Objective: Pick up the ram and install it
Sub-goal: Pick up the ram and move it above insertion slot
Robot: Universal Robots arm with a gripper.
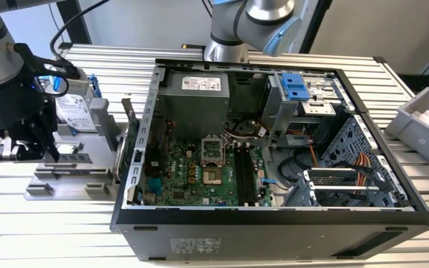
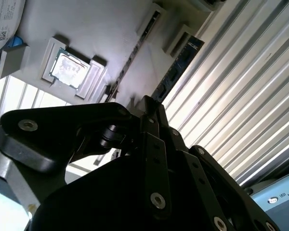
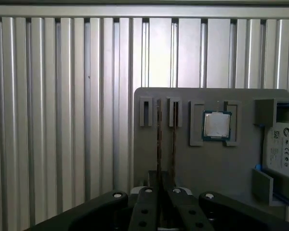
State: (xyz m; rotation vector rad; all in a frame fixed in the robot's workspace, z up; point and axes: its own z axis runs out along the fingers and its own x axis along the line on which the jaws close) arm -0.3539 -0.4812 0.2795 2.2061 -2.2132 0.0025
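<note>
One ram stick stands on edge in a slot of the grey fixture plate (image 3: 149, 154); its neighbour is lifted out, held in my gripper. In the second wrist view the bluish ram (image 2: 179, 65) is held in my fingertips, with the other stick (image 2: 135, 53) beside it. My gripper (image 3: 161, 179) hovers over the fixture, its fingers closed on the ram. In the exterior view the gripper (image 1: 47, 153) hangs over the fixture (image 1: 65, 178) at that view's left. The motherboard's black slots (image 1: 244, 173) lie inside the open computer case.
A square silver CPU chip (image 3: 216, 125) and a hard drive (image 3: 284, 144) sit on the same fixture. The open computer case (image 1: 274, 215) stands at the centre of the slatted table (image 1: 36, 234). A second arm's base (image 1: 225, 50) rises behind it. A grey bin (image 1: 423, 120) is at the exterior view's right.
</note>
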